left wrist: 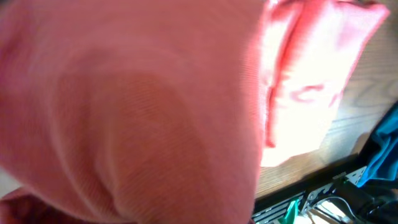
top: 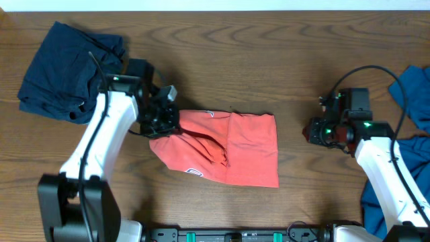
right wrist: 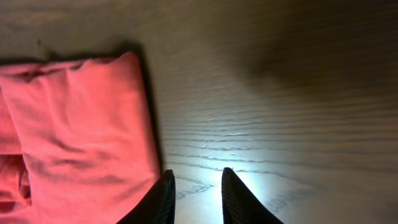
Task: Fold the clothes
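The clothes in work are a coral-red T-shirt (top: 235,148), lying partly folded in the middle of the table with its left part bunched and lifted. My left gripper (top: 161,124) sits at that left edge, shut on the cloth. The left wrist view is almost filled by the red fabric (left wrist: 137,106), which hides the fingers. My right gripper (top: 310,131) hovers over bare wood to the right of the shirt. In the right wrist view its fingers (right wrist: 196,177) stand a little apart with nothing between them, just beside the shirt's right edge (right wrist: 81,124).
A dark navy garment (top: 67,67) lies heaped at the back left, behind my left arm. Blue cloth (top: 410,94) lies at the right edge and continues down the front right (top: 383,195). The wooden table (top: 269,54) ends at a front rail (top: 242,235).
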`<state>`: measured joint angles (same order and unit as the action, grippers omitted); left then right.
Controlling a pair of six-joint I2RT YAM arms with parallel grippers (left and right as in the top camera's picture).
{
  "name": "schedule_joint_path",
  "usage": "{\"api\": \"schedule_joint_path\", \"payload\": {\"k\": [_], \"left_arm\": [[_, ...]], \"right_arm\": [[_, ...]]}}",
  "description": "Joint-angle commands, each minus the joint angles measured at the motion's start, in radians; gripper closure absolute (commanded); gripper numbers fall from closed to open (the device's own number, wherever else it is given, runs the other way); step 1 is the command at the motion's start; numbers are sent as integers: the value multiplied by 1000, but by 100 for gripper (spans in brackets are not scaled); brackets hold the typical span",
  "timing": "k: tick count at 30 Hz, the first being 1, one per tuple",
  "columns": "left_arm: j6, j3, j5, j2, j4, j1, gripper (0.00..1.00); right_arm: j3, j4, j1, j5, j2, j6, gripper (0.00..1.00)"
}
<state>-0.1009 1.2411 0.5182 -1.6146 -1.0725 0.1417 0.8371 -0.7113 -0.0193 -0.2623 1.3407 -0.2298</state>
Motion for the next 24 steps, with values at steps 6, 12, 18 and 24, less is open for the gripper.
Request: {"api": "schedule_joint_path", "payload": {"k": [6,12,18,24], "left_arm": [[-208,11,-14,60,82,199,94],[-277,13,-135,60,110,293,94],[-278,33,-187,63,82,278,94],[-240,42,-439,56,10,205,94]], "right_arm": [[15,-3,-53,19,-12,-1,76],[15,-6,-53,19,-12,-1,76],[15,-6,-53,20,-12,-1,76],[15,-6,-53,20,-12,-1,77]]}}
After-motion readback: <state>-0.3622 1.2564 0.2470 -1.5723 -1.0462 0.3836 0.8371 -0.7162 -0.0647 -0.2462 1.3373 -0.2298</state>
